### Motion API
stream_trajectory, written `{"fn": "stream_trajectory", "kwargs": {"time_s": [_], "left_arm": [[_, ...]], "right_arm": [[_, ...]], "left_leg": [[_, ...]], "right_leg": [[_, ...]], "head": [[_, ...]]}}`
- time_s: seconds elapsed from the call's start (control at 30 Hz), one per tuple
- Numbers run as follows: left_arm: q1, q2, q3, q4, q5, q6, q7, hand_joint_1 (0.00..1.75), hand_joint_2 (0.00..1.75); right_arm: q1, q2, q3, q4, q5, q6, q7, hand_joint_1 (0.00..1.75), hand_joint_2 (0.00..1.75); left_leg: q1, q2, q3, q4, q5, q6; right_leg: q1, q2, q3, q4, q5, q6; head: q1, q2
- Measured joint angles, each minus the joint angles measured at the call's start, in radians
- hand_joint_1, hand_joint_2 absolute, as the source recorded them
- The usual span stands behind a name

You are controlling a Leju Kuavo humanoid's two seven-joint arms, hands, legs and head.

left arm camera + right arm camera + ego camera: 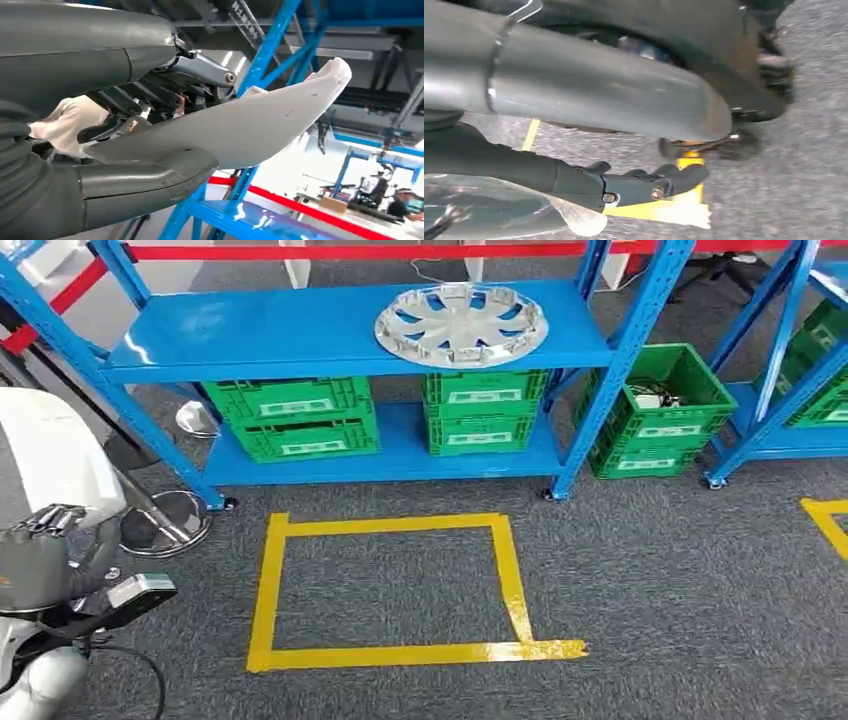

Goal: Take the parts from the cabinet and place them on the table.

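Holding a white part (pixel 260 125) firmly, the left hand (pixel 150 145) should keep it level; the right hand (pixel 644 185) holds nothing.

One silver wheel cover (pixel 462 324) is lying on the top shelf of the nearer blue rack (pixel 330 335), and part of a second blue rack (pixel 790 350) is showing at the right. Four green crates are sitting in two stacks (pixel 295 417) (pixel 482 412) on the lower shelf, two more (pixel 665 410) are standing on the floor between the racks, and further green crates (pixel 825 370) are showing on the right rack, their number not clear. One full yellow tape rectangle (pixel 385 590) is lying on the carpet, with the corner of another (pixel 828 520) showing at the right edge.
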Motion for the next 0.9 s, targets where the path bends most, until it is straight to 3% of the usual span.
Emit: {"fn": "stream_trajectory", "kwargs": {"time_s": [0.03, 0.07, 0.1, 0.13, 0.17, 0.2, 0.23, 0.27, 0.3, 0.37, 0.4, 0.43, 0.47, 0.5, 0.53, 0.57, 0.6, 0.63, 0.67, 0.7, 0.73, 0.77, 0.8, 0.87, 0.9], "left_arm": [[-0.002, 0.001, -0.001, 0.000, -0.002, 0.000, 0.001, 1.75, 1.75], [-0.004, 0.002, -0.001, 0.002, -0.003, 0.000, 0.003, 1.75, 1.75], [-0.005, 0.002, -0.001, 0.003, -0.004, 0.000, 0.006, 1.75, 1.75], [-0.006, 0.003, -0.002, 0.004, -0.005, 0.000, 0.009, 1.75, 1.75], [-0.006, 0.004, -0.003, 0.005, -0.006, 0.000, 0.013, 1.75, 1.75], [-0.007, 0.008, -0.004, 0.005, -0.008, 0.000, 0.019, 1.75, 1.75], [-0.009, 0.013, -0.005, 0.004, -0.009, 0.000, 0.023, 1.75, 1.75], [-0.012, 0.018, -0.006, 0.004, -0.009, 0.000, 0.024, 1.75, 1.75], [-0.014, 0.021, -0.007, 0.003, -0.009, 0.000, 0.026, 1.75, 1.75], [-0.014, 0.027, -0.010, 0.003, -0.009, 0.001, 0.027, 1.75, 1.75], [-0.012, 0.028, -0.012, 0.003, -0.009, 0.000, 0.028, 1.75, 1.75], [-0.014, 0.028, -0.014, 0.003, -0.009, 0.000, 0.030, 1.75, 1.75], [-0.013, 0.027, -0.015, 0.003, -0.009, 0.000, 0.032, 1.75, 1.75], [-0.013, 0.028, -0.018, 0.003, -0.010, 0.000, 0.033, 1.75, 1.75], [-0.012, 0.028, -0.018, 0.003, -0.009, 0.000, 0.034, 1.75, 1.75], [-0.012, 0.028, -0.019, 0.003, -0.008, 0.000, 0.035, 1.75, 1.75], [-0.012, 0.028, -0.020, 0.003, -0.008, 0.000, 0.035, 1.75, 1.75], [-0.012, 0.028, -0.022, 0.003, -0.008, 0.000, 0.035, 1.75, 1.75], [-0.012, 0.029, -0.023, 0.003, -0.008, 0.000, 0.035, 1.75, 1.75], [-0.012, 0.029, -0.024, 0.003, -0.008, 0.000, 0.035, 1.75, 1.75], [-0.013, 0.029, -0.024, 0.003, -0.008, 0.000, 0.035, 1.75, 1.75], [-0.012, 0.032, -0.024, 0.001, -0.007, 0.001, 0.036, 1.75, 1.75], [-0.013, 0.035, -0.024, 0.000, -0.003, 0.001, 0.036, 1.75, 1.75], [-0.016, 0.037, -0.025, 0.000, 0.005, 0.001, 0.036, 1.75, 1.75], [-0.013, 0.038, -0.027, 0.001, 0.008, 0.001, 0.036, 1.75, 1.75]], "right_arm": [[-0.001, 0.000, 0.000, 0.000, 0.000, 0.001, 0.000, 0.00, 0.00], [-0.002, 0.000, -0.001, 0.000, 0.002, 0.002, -0.002, 0.00, 0.00], [-0.003, 0.001, -0.001, 0.000, 0.006, 0.003, -0.003, 0.00, 0.00], [-0.004, 0.002, -0.001, 0.000, 0.009, 0.008, -0.005, 0.00, 0.00], [-0.004, 0.003, -0.001, 0.000, 0.013, 0.012, -0.007, 0.00, 0.00], [-0.004, 0.004, -0.001, 0.000, 0.016, 0.019, -0.010, 0.00, 0.00], [-0.004, 0.006, -0.002, 0.000, 0.016, 0.022, -0.013, 0.00, 0.00], [-0.004, 0.008, -0.002, 0.000, 0.017, 0.026, -0.017, 0.00, 0.00], [-0.002, 0.008, -0.002, 0.000, 0.017, 0.029, -0.020, 0.00, 0.00], [-0.004, 0.009, -0.002, 0.000, 0.017, 0.033, -0.022, 0.00, 0.00], [0.000, 0.009, -0.003, 0.001, 0.018, 0.034, -0.023, 0.00, 0.00], [-0.001, 0.009, -0.003, 0.003, 0.018, 0.035, -0.024, 0.00, 0.00], [-0.001, 0.009, -0.003, 0.003, 0.018, 0.037, -0.024, 0.00, 0.00], [-0.001, 0.009, -0.003, 0.003, 0.019, 0.037, -0.025, 0.00, 0.00], [-0.001, 0.009, -0.003, 0.003, 0.022, 0.038, -0.025, 0.00, 0.00], [-0.002, 0.009, -0.003, 0.003, 0.024, 0.038, -0.025, 0.00, 0.00], [-0.003, 0.009, -0.003, 0.003, 0.026, 0.039, -0.025, 0.00, 0.00], [-0.003, 0.009, -0.003, 0.003, 0.029, 0.040, -0.025, 0.00, 0.00], [-0.003, 0.009, -0.003, 0.003, 0.030, 0.040, -0.025, 0.00, 0.00], [-0.003, 0.009, -0.003, 0.003, 0.031, 0.041, -0.025, 0.00, 0.00], [-0.006, 0.009, -0.003, 0.003, 0.032, 0.041, -0.025, 0.00, 0.00], [-0.008, 0.009, -0.003, 0.003, 0.032, 0.042, -0.026, 0.00, 0.00], [-0.011, 0.009, -0.003, 0.003, 0.032, 0.042, -0.026, 0.00, 0.00], [-0.013, 0.010, -0.003, 0.003, 0.035, 0.042, -0.026, 0.00, 0.00], [-0.013, 0.011, -0.003, 0.003, 0.036, 0.042, -0.022, 0.00, 0.00]], "left_leg": [[0.000, 0.000, -0.006, 0.072, -0.049, -0.001], [0.000, 0.000, -0.009, 0.132, -0.064, -0.002], [0.000, 0.000, -0.001, 0.164, -0.046, -0.002], [0.000, 0.000, 0.021, 0.159, 0.000, 0.000], [-0.001, 0.000, 0.056, 0.120, 0.050, 0.004], [-0.001, 0.000, 0.105, 0.054, 0.080, 0.008], [-0.003, 0.000, 0.171, -0.040, 0.072, 0.014], [-0.008, 0.000, 0.235, -0.143, 0.035, 0.017], [-0.008, -0.001, 0.262, -0.198, 0.013, 0.020], [-0.015, -0.002, 0.242, -0.189, 0.032, 0.025], [-0.012, 0.000, 0.225, -0.195, 0.048, 0.033], [-0.007, 0.008, 0.216, -0.196, 0.063, 0.041], [-0.006, 0.007, 0.198, -0.195, 0.077, 0.053], [-0.007, 0.007, 0.182, -0.194, 0.091, 0.054], [-0.007, 0.007, 0.164, -0.190, 0.105, 0.055], [-0.007, 0.007, 0.141, -0.185, 0.119, 0.055], [-0.007, 0.007, 0.117, -0.178, 0.132, 0.054], [-0.007, 0.009, 0.094, -0.170, 0.142, 0.053], [-0.007, 0.009, 0.072, -0.162, 0.153, 0.051], [-0.007, 0.009, 0.050, -0.155, 0.165, 0.047], [-0.007, 0.008, 0.039, -0.149, 0.176, 0.044], [-0.011, 0.007, 0.031, -0.144, 0.182, 0.038], [-0.012, 0.008, 0.026, -0.140, 0.194, 0.033], [-0.007, 0.009, 0.018, -0.153, 0.221, 0.022], [-0.007, 0.008, 0.016, -0.157, 0.232, 0.014]], "right_leg": [[0.002, -0.001, -0.014, 0.002, 0.012, -0.003], [0.005, -0.001, -0.029, 0.004, 0.023, -0.006], [0.007, -0.001, -0.044, 0.006, 0.033, -0.007], [0.009, -0.002, -0.062, 0.010, 0.044, -0.006], [0.009, -0.002, -0.079, 0.014, 0.054, -0.005], [0.010, -0.001, -0.093, 0.017, 0.063, -0.002], [0.010, 0.000, -0.101, 0.020, 0.073, 0.001], [0.015, 0.000, -0.106, 0.023, 0.079, 0.006], [0.015, 0.000, -0.108, 0.022, 0.094, 0.010], [0.010, -0.001, -0.114, 0.008, 0.124, 0.017], [0.015, 0.001, -0.117, 0.003, 0.136, 0.025], [0.010, 0.005, -0.127, 0.014, 0.093, 0.031], [0.008, 0.005, -0.136, 0.049, 0.028, 0.035], [0.006, 0.004, -0.155, 0.113, -0.047, 0.039], [0.006, 0.004, -0.164, 0.187, -0.099, 0.043], [0.006, 0.004, -0.172, 0.262, -0.124, 0.047], [0.006, 0.004, -0.171, 0.314, -0.110, 0.048], [0.006, 0.004, -0.155, 0.326, -0.069, 0.049], [0.005, 0.004, -0.122, 0.304, -0.019, 0.048], [0.005, 0.004, -0.066, 0.245, 0.014, 0.045], [0.005, 0.005, 0.001, 0.161, 0.005, 0.042], [0.007, 0.008, 0.086, 0.052, -0.044, 0.039], [0.009, 0.010, 0.137, -0.044, -0.078, 0.033], [0.015, 0.011, 0.114, -0.041, -0.073, 0.023], [0.014, 0.009, 0.105, -0.045, -0.061, 0.009]], "head": [[0.000, 0.000], [0.000, 0.000], [0.000, 0.000], [0.000, 0.000], [0.000, 0.000], [0.000, 0.000], [0.000, 0.000], [-0.001, 0.000], [0.002, 0.000], [0.000, 0.000], [0.002, 0.000], [-0.004, 0.000], [0.002, 0.000], [0.007, 0.000], [0.008, 0.000], [0.010, 0.000], [0.008, 0.000], [0.010, 0.000], [0.009, 0.000], [0.009, 0.000], [0.010, 0.000], [0.010, 0.000], [0.008, 0.000], [0.011, 0.000], [0.010, 0.000]]}}
